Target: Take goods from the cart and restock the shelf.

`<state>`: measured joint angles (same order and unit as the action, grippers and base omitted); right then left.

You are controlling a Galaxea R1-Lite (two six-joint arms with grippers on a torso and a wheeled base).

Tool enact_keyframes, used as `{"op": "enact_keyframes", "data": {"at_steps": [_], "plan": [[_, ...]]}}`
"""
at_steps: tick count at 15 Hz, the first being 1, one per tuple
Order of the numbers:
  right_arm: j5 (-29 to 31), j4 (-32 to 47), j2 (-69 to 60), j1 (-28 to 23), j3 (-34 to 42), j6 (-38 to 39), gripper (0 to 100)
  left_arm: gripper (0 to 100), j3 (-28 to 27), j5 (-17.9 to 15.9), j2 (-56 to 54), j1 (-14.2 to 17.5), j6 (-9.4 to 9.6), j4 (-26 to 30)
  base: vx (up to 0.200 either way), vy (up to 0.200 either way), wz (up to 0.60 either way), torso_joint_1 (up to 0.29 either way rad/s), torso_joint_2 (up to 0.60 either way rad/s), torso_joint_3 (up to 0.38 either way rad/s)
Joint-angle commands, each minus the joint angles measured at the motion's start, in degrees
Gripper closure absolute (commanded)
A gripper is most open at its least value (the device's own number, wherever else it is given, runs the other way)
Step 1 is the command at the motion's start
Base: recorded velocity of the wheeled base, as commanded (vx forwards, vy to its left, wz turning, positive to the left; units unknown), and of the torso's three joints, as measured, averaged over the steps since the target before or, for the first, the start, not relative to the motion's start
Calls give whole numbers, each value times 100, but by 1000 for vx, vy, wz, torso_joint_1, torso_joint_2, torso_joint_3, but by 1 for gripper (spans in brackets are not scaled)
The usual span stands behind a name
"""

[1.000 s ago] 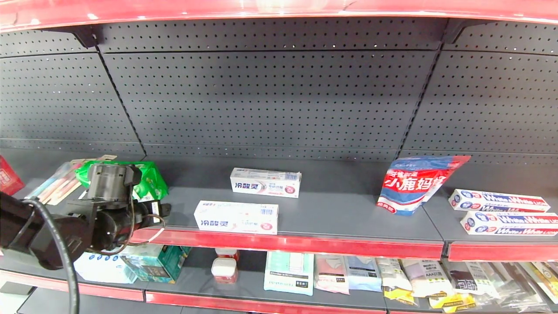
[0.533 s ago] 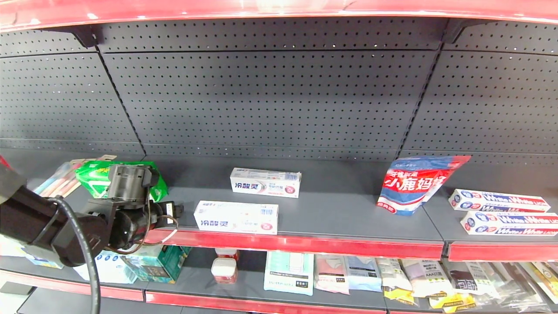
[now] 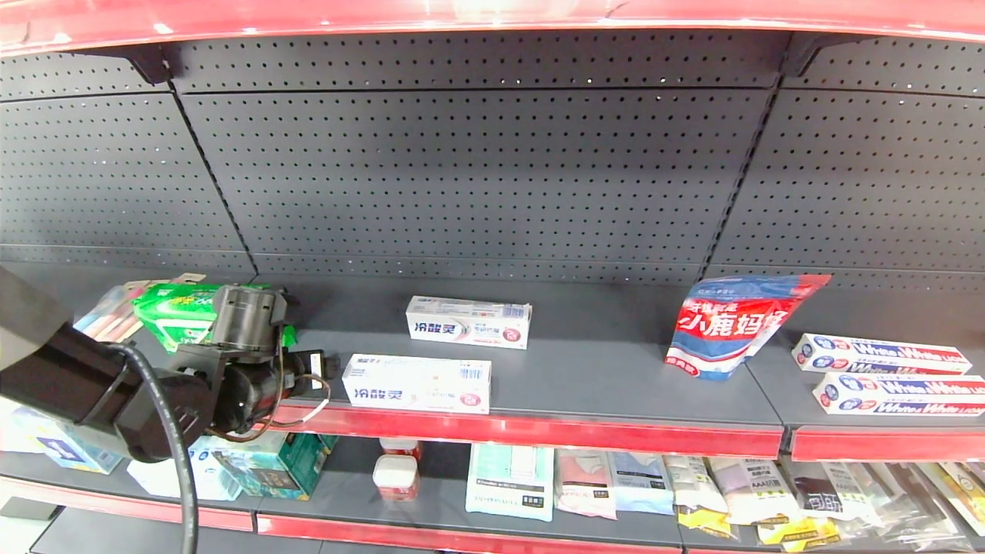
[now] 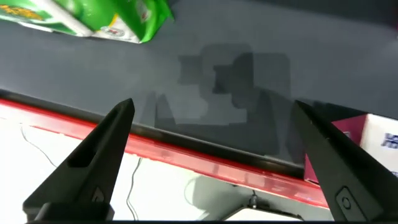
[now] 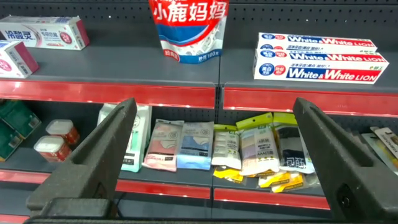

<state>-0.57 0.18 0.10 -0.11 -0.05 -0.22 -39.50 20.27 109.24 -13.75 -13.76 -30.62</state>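
Observation:
Two white toothpaste boxes lie on the grey shelf (image 3: 600,362), one at the front edge (image 3: 415,382) and one behind it (image 3: 468,321). My left gripper (image 3: 319,363) hovers at the shelf's red front lip, just left of the front box, open and holding nothing. In the left wrist view the gripper (image 4: 212,109) spreads over bare shelf, with that box's end (image 4: 373,140) beside one finger and a green pack (image 4: 93,18) farther back. My right gripper (image 5: 214,102) is open and empty, held well back from the shelves.
A green pack (image 3: 181,308) and toothbrush packs (image 3: 108,319) lie at the shelf's left. A blue-red pouch (image 3: 735,323) stands to the right, with two long white boxes (image 3: 885,373) beyond it. The lower shelf (image 3: 439,531) holds boxes, jars and several sachets.
My left arm has moved right along the shelf's front edge, bringing its open gripper close to the front toothpaste box. The goods on the shelf have not moved.

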Motion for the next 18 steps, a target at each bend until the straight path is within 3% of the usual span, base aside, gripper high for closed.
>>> {"op": "enact_keyframes", "data": {"at_steps": [1, 18], "plan": [[-4, -1, 8, 2, 5, -4, 0, 0, -14, 3, 10, -22, -4, 4, 0, 0, 0, 0, 0, 0], [-4, -1, 8, 2, 5, 4, 0, 0, -102, 47, 36, -145, 93, 285, 0, 0, 0, 0, 0, 0]]}}
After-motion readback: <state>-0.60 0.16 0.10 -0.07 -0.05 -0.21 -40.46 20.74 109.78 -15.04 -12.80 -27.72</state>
